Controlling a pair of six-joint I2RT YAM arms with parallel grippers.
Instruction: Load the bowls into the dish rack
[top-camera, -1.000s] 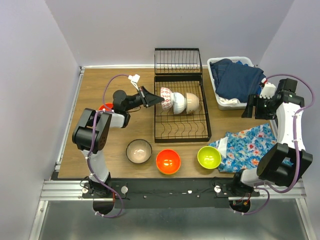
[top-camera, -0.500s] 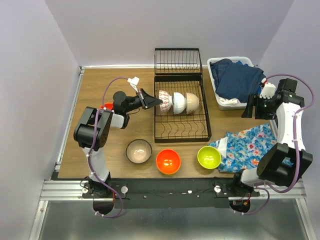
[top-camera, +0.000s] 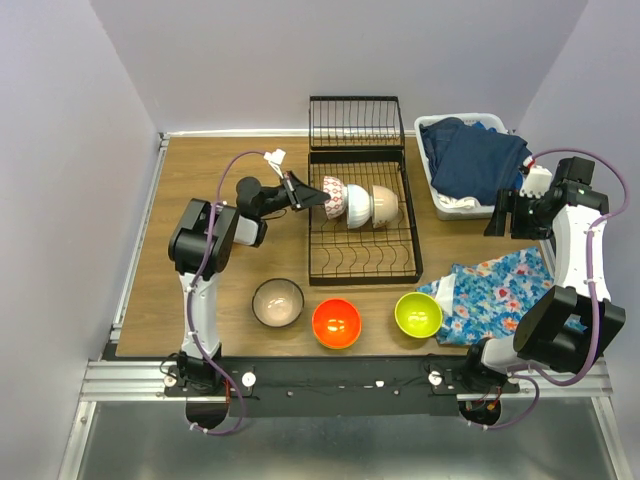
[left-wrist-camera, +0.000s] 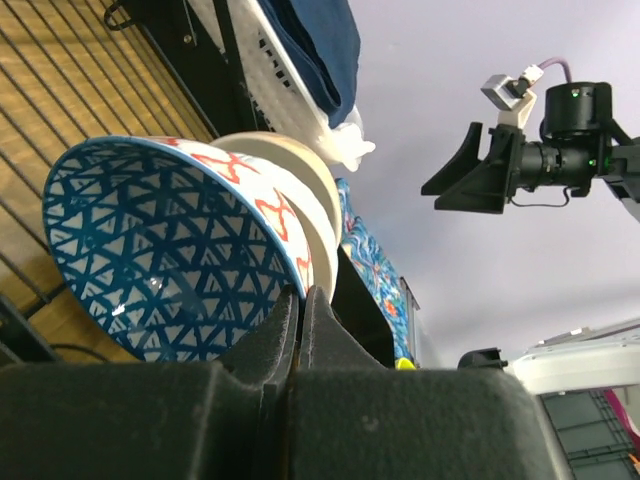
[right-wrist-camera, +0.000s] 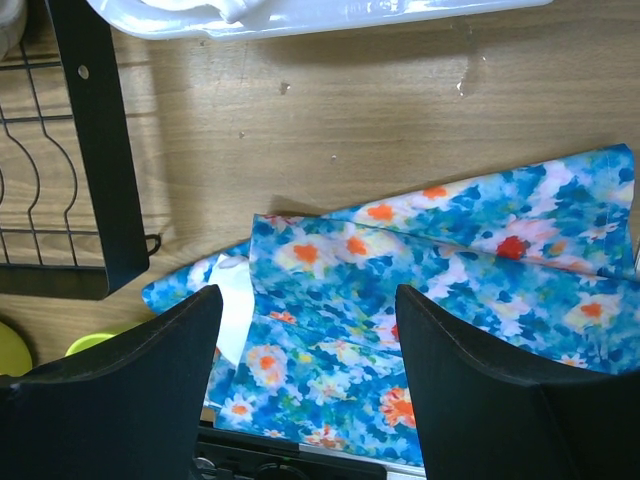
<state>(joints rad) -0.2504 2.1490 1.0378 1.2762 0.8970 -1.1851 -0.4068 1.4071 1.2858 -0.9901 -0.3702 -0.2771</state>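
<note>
Six bowls show from above, three in the rack and three on the table. There is one rack (top-camera: 362, 262), black wire, long, with a flat slotted section and a taller basket at its far end. In the flat section's far slots, three bowls stand on edge in a touching row. From left to right they are the patterned bowl (top-camera: 333, 197), the white bowl (top-camera: 357, 203) and the cream bowl (top-camera: 385, 205). The patterned bowl (left-wrist-camera: 170, 260) has blue triangles inside and red marks outside.

On the table (top-camera: 230, 170), near the rack's near end, three more sit upright and apart: a pale bowl (top-camera: 277, 302), an orange bowl (top-camera: 336, 322) and a lime bowl (top-camera: 418, 314).

There are two grippers. The left gripper (top-camera: 322, 198) is closed on the patterned bowl's rim, holding it. The right gripper (top-camera: 510, 215) is wide open and empty, hanging over the floral cloth (right-wrist-camera: 450, 290) on the right.

One white tub (top-camera: 440, 195) of dark clothes (top-camera: 475, 160) stands at the far right.
</note>
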